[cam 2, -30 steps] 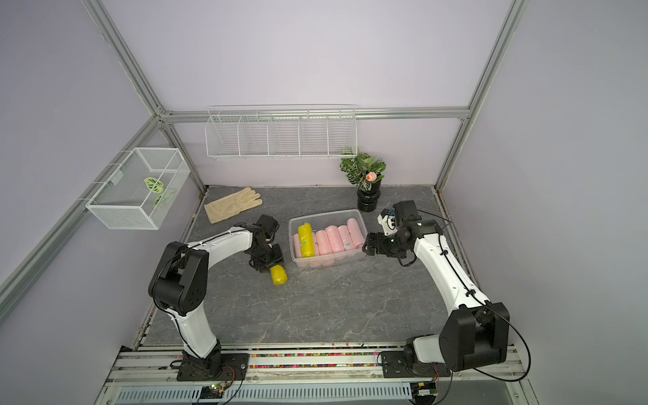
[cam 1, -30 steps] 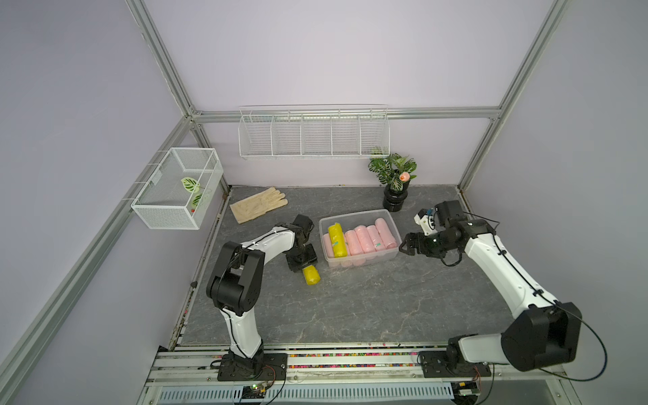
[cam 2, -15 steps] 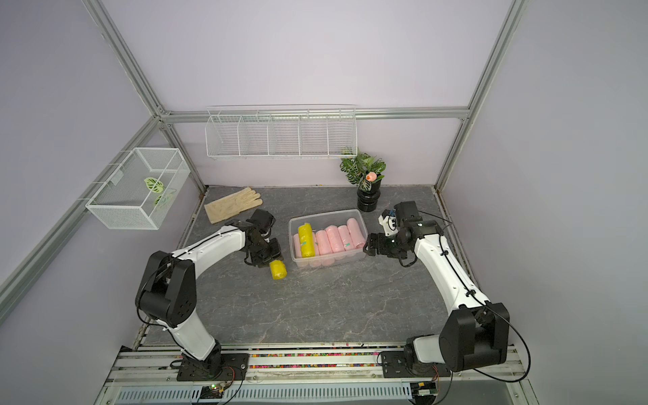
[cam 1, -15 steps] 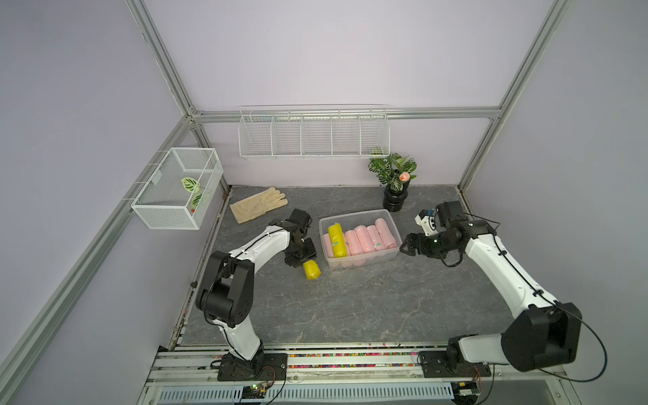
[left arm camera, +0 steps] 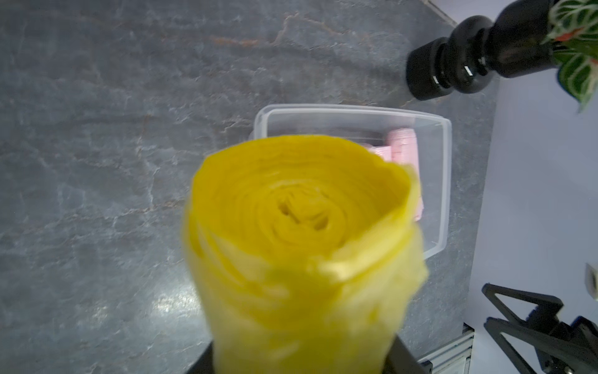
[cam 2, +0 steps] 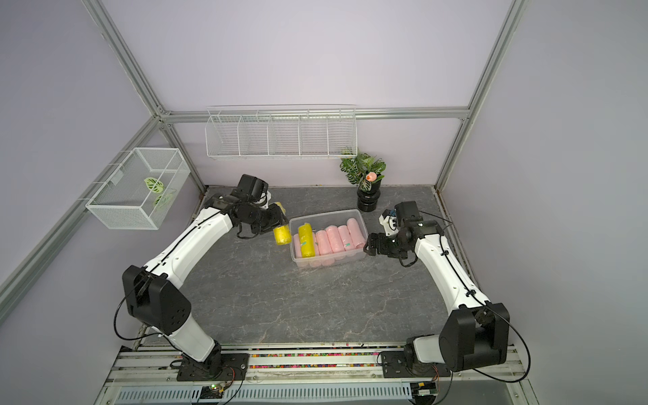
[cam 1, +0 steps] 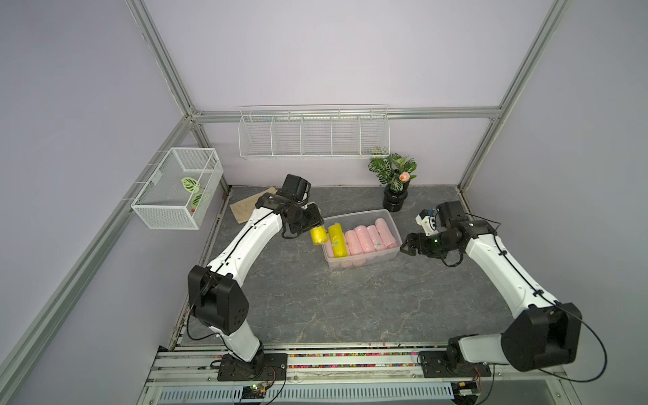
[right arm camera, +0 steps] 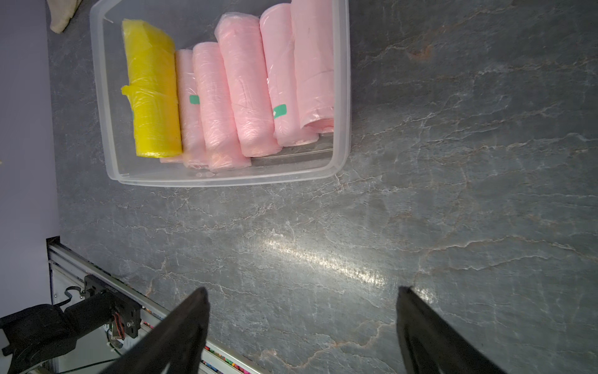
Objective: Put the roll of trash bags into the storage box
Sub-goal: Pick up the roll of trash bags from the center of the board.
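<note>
Two grippers stand at opposite short ends of the box. The left gripper (cam 1: 313,229) is clamped on one yellow roll of trash bags (cam 1: 319,237) and holds it raised just outside the left short wall of the storage box (cam 1: 363,213); whether roll and wall touch cannot be told. The right gripper (cam 1: 406,246) is spread wide with nothing between its jaws, well above the table (cam 1: 315,298) just beside the box's right short wall.

The clear box sits right of centre, nearer the table's back edge than its front. Inside lies one second yellow roll (right arm camera: 152,90) against the left wall. Next to it are five pink rolls (right arm camera: 246,97) side by side, with more pink beneath them that cannot be counted. Two pink rolls carry small green stickers (right arm camera: 280,111); no writing can be read on them.

One potted plant (cam 1: 394,196) in a black pot stands by the back edge, behind the box's right end. One beige cloth (cam 1: 245,210) lies near the back left corner, partly hidden by the left arm. On the back wall hangs one wire rack (cam 1: 314,135) of five compartments. On the left wall hangs one mesh basket (cam 1: 164,214) holding two leaves (cam 1: 189,184).
</note>
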`<state>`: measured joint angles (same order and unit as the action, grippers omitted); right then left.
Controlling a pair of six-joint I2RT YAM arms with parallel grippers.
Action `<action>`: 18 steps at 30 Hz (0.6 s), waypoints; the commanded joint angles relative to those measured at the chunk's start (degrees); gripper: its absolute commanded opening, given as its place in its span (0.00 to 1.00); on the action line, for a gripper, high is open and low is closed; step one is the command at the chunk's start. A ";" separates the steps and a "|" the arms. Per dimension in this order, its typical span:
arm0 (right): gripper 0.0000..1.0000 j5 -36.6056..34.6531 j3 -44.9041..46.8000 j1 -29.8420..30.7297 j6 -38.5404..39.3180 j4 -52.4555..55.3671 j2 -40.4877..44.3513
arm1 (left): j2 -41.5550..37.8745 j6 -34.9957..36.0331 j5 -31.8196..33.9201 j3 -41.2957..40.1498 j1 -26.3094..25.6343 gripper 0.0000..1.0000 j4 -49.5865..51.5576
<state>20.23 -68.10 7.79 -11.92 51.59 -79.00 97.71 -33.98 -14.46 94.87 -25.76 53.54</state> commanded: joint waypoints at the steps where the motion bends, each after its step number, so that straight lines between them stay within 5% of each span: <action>1: 0.91 0.33 0.51 -0.27 -0.03 0.56 1.26 | 4.14 3.43 -2.12 4.58 -2.05 0.48 1.22; 18: 0.91 -0.10 1.82 -0.27 -0.72 0.69 1.65 | 29.36 6.28 -5.82 31.45 -7.18 0.48 7.07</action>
<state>20.12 -67.53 7.79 -12.19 51.79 -78.39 125.23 -27.79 -18.13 123.68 -32.53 59.44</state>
